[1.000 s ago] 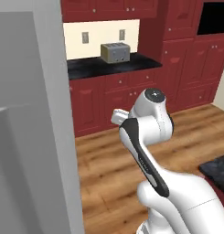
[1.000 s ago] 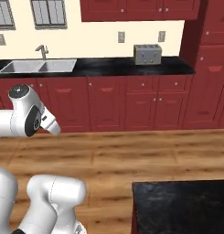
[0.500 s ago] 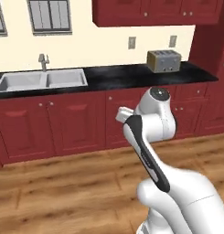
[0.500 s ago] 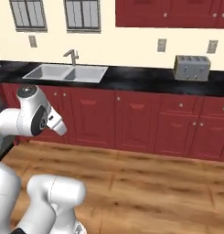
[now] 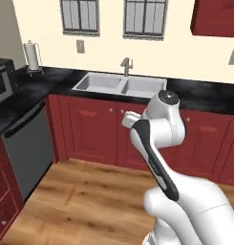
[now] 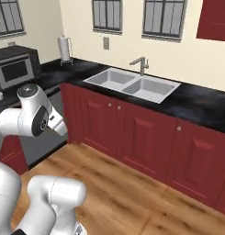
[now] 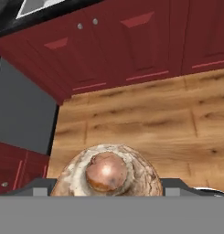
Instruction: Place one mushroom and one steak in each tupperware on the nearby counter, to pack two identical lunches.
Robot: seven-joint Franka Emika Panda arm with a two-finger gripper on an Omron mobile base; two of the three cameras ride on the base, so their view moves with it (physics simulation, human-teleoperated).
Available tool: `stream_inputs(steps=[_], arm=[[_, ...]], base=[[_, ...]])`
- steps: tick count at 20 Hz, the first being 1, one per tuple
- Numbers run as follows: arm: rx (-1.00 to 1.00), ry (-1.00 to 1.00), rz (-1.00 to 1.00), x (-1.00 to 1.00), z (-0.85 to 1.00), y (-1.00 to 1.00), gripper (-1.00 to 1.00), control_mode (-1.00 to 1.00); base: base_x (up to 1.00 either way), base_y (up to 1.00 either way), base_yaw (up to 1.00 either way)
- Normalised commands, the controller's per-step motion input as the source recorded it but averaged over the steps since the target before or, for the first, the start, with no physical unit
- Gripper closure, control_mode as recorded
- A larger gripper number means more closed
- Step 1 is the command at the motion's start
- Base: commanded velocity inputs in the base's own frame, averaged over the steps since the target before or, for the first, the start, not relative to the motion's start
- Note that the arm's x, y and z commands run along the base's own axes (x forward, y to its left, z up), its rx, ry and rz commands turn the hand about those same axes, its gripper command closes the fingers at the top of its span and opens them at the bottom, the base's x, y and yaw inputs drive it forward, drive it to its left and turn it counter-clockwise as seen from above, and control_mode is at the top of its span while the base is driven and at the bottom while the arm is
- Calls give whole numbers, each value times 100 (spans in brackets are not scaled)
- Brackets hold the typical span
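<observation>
The mushroom is sitting between the two dark fingers of the gripper, low in the hand view, with its rounded brown part facing the camera and a paler mottled body around it. The jaws are standing rather wide, and they are appearing to be closed on the mushroom, one finger at each side of it; the exact contact is hidden at the bottom edge. The mushroom is hanging above the wooden floor, in front of the red cabinets, so it is not yet over any box.

In my judgement the mushroom is light and a little soft, with a round and smooth skin, so it is likely to slip or roll out if the grip is loose. A hold across its widest part, as it seems to be now, is looking like the safest. Too much pressure could squash it.

In the base views the arm is folded up before the black counter with the sink.
</observation>
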Motion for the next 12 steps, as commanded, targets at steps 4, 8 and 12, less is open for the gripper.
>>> stream_inputs(steps=[4, 8, 12], arm=[[0, 0, 0, 0, 0, 0, 100, 100], [0, 0, 0, 0, 0, 0, 100, 100], [0, 0, 0, 0, 0, 0, 100, 100]], base=[[100, 0, 61], [100, -2, 67], [100, -7, 69]])
